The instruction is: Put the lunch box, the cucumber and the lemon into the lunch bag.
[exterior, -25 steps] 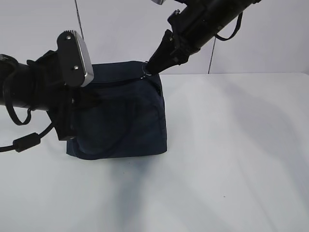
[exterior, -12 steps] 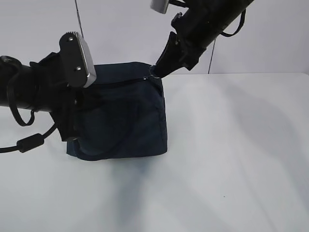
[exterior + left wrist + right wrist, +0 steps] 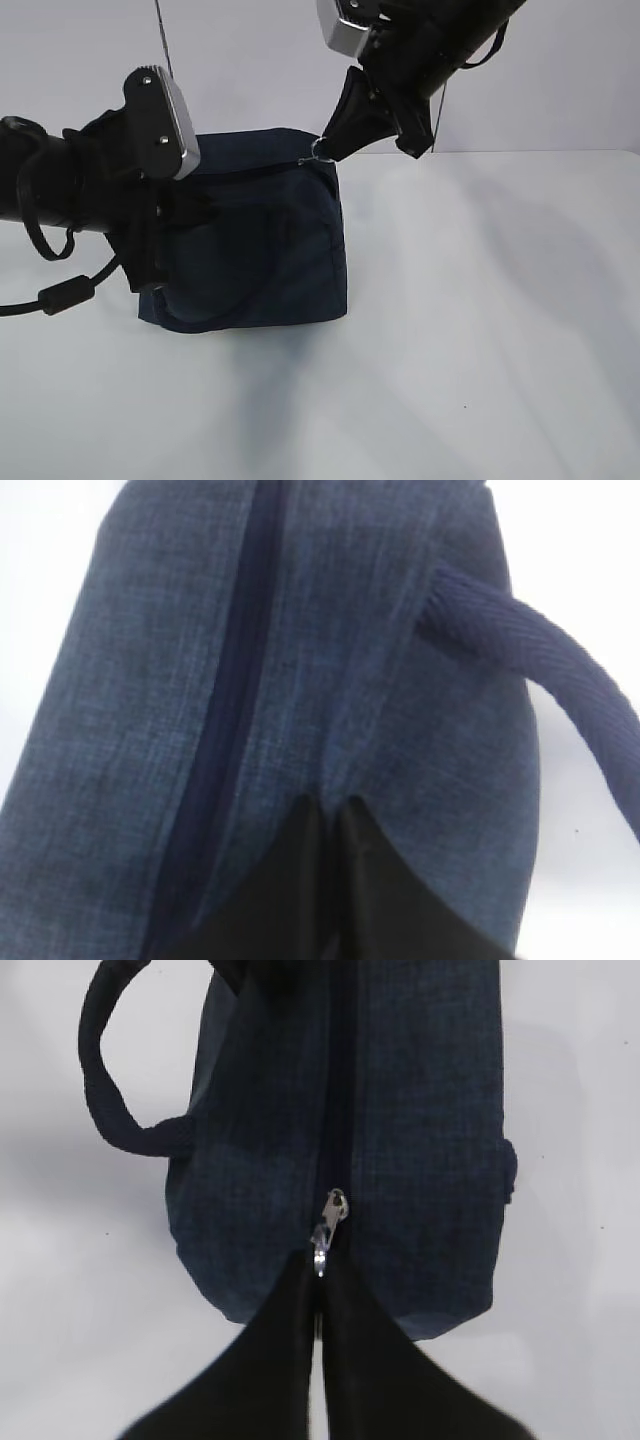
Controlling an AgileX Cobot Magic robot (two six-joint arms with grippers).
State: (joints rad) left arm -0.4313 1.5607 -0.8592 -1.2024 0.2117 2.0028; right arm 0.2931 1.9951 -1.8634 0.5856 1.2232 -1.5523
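The bag (image 3: 255,240) is standing upright on the counter (image 3: 480,330), its zipper (image 3: 338,1090) lying closed along the top. The right end effector (image 3: 318,1278) is clenching the silver pull (image 3: 327,1222) at the bag's end. The left end effector (image 3: 330,825) is pinching a fold of fabric at the opposite end, bracing the bag. The box, cucumber and lemon are not showing in any view. The bag looks soft and light, likely to sag or slide when tugged, so bracing the cloth seems wise. The strap (image 3: 560,680) is hanging loose alongside.
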